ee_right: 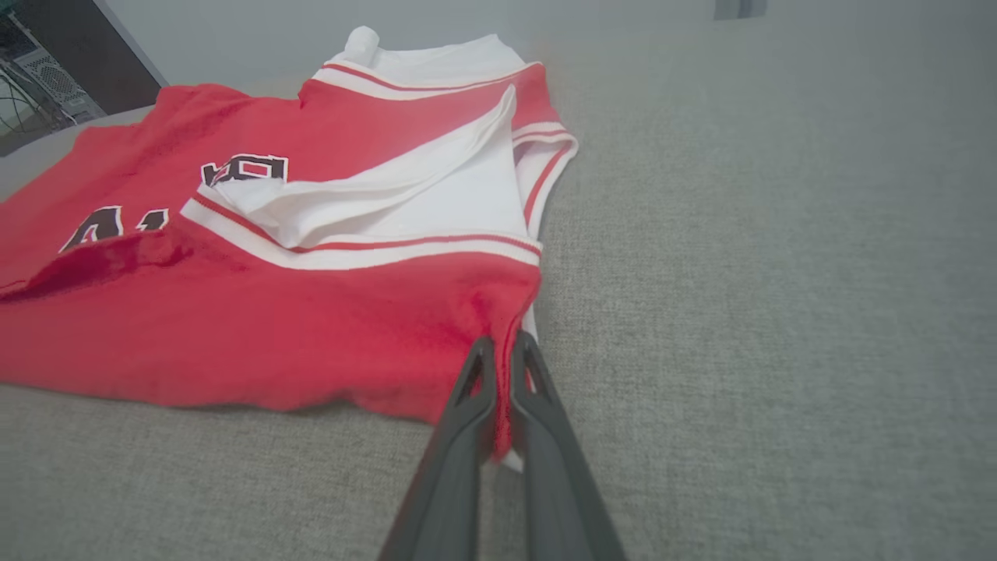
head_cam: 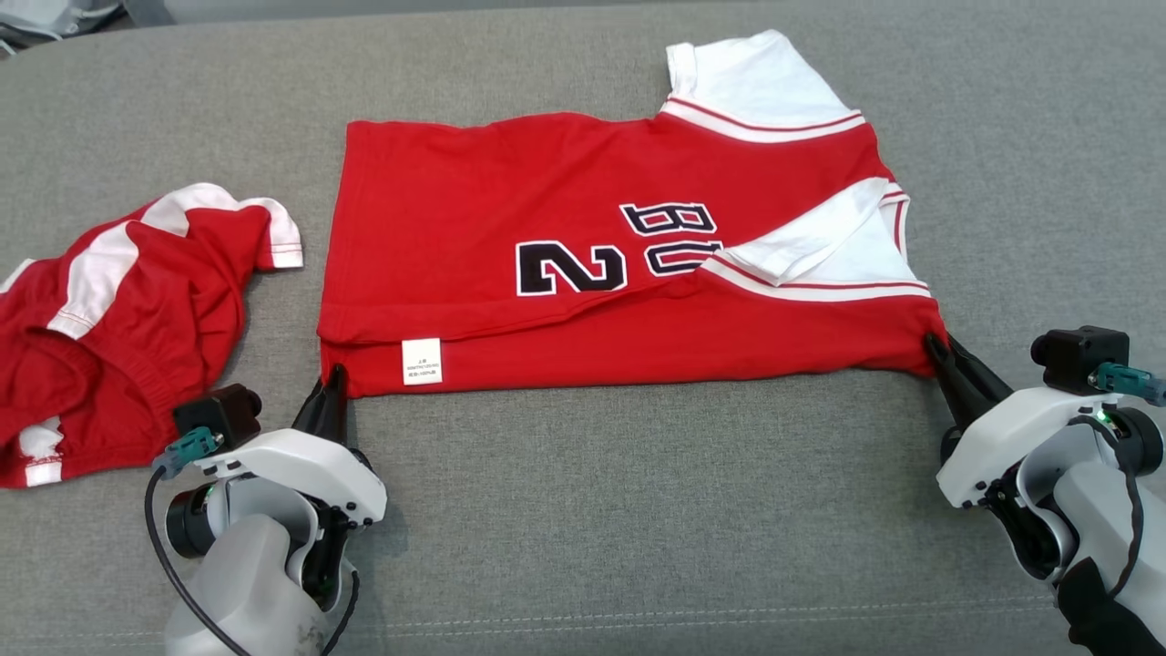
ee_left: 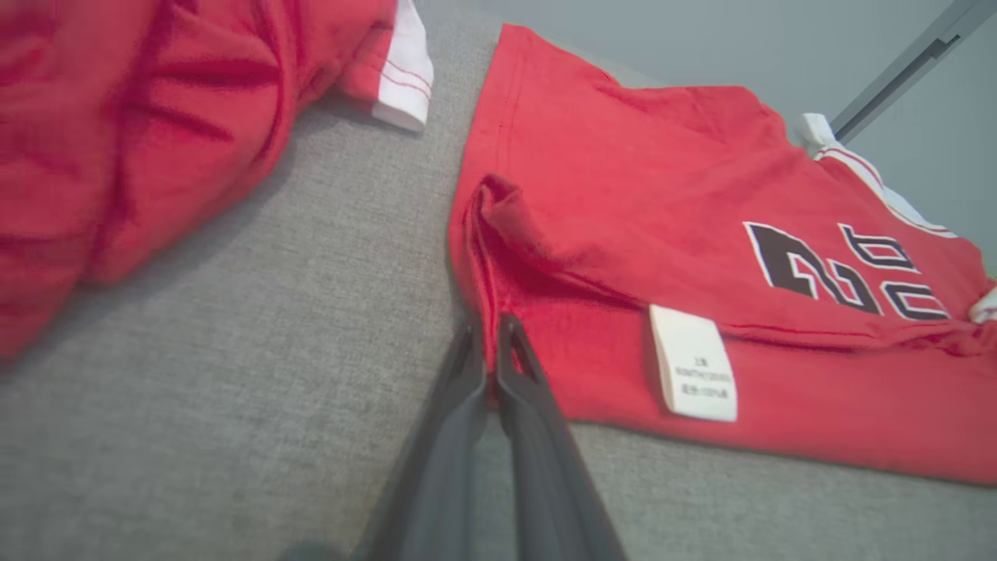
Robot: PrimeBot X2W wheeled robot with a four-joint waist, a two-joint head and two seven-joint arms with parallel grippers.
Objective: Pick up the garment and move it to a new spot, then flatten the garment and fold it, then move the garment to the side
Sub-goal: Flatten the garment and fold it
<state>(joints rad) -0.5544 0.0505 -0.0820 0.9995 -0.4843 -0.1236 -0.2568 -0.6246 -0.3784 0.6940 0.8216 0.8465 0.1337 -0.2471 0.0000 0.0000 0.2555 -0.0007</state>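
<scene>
Our left gripper (head_cam: 330, 381) sits nearest us at the lower left, on its pale forearm. Its two dark fingers are pressed together on the near left corner of the red-and-white cotton jersey (head_cam: 565, 210), and the left wrist view shows a pinch of red hem caught between them. Just beyond that arm, at the far left, a crumpled red-and-white garment (head_cam: 118, 310) lies in a heap on the grey woven fabric surface (head_cam: 638, 510), near the jersey but apart from it.

The jersey lies spread across the middle, bottom hem to the left and shoulders to the right. A small white care label (head_cam: 421, 362) shows on its near strip, then a black number 2, then a white sleeve (head_cam: 820, 251) tucked inward over the chest. At the near right corner, our right gripper (head_cam: 938, 351) is likewise clamped on the red fabric.

We judge this to be the start of a lengthwise fold. To do it well, we should:
- raise both corners together and level
- hold the near edge gently taut between them
- carry it away from us and lay it down square on the far edge

Lifting too high could let the tucked sleeve slip out. The left arm should stay clear of the heap beside it.
</scene>
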